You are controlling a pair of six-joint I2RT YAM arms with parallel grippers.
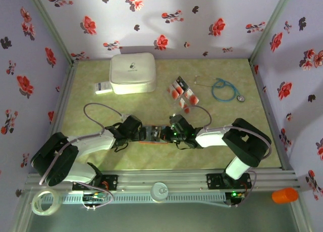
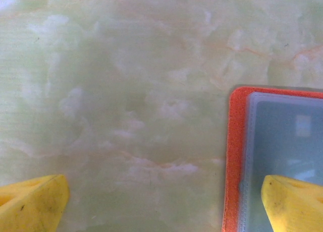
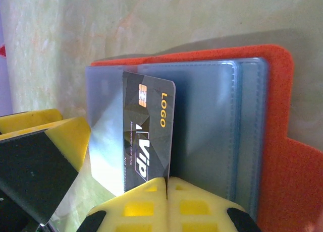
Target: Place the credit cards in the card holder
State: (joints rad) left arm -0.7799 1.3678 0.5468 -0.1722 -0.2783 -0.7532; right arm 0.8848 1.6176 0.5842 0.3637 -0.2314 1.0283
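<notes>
My right fingers (image 3: pixel 141 207) are clenched on the long edge of a dark credit card (image 3: pixel 149 131), held against the blue-grey pockets of the open card holder (image 3: pixel 275 141). Thin, stiff, slick and light, I'd say, so an edge pinch suits it. My left fingers (image 2: pixel 35 201) are spread wide, one over the holder's edge, ready to steady that floppy sleeve. The other credit cards (image 1: pixel 182 93) lie beyond the holder.
</notes>
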